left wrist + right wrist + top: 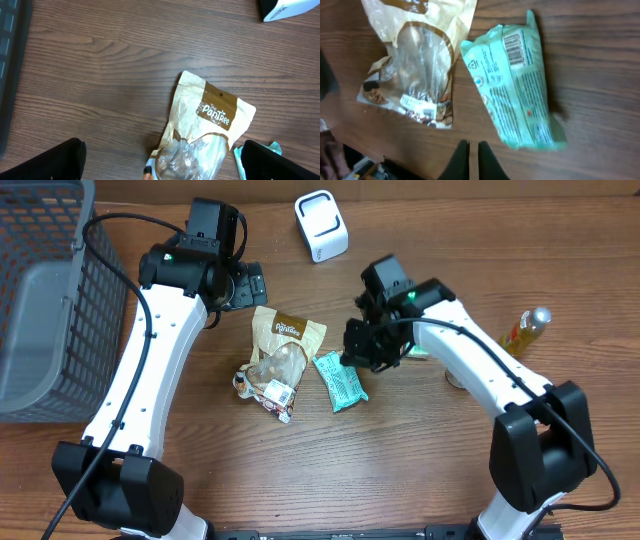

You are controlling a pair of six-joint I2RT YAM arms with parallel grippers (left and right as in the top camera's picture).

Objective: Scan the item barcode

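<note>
The right arm reaches in from 5 o'clock with its elbow bent and its wrist tipped down over the table's middle. The right gripper [473, 150] has its two black fingers drawn almost together on nothing, beside the mint-green plastic snack packet [520, 90]. The packet lies flat with its barcode facing up. The tan paper pouch with a clear window [420, 65] lies just beside it at its 9 o'clock. The left arm stretches in from 7 o'clock, and the left gripper [165, 162] hangs spread wide and empty over the pouch. The white boxy scanner [321, 225] sits at 12 o'clock.
</note>
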